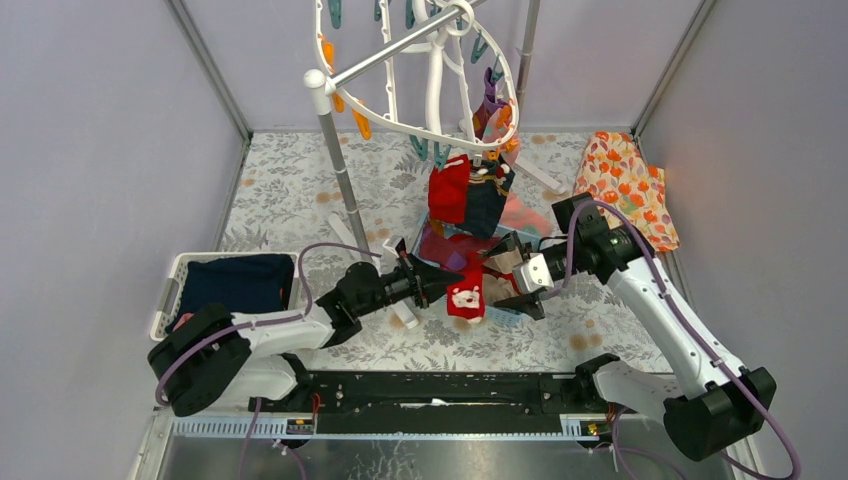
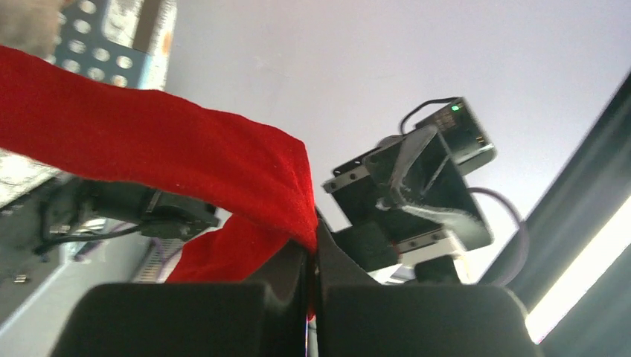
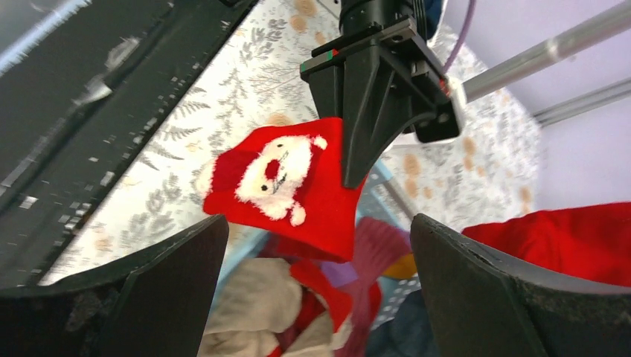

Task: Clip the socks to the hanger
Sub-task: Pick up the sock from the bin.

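White links (image 1: 660, 315), black joints (image 1: 200, 360), purple cables (image 1: 322, 246).

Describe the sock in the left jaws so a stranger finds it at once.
Start at the leaf-patterned table below the white hanger. At its middle, the left gripper has its jaws shut on a red sock. Unlike the socks piled behind it, it shows a white bear face.

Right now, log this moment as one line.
left gripper: shut on bear sock | right gripper: open, facing sock, empty | hanger: socks hanging
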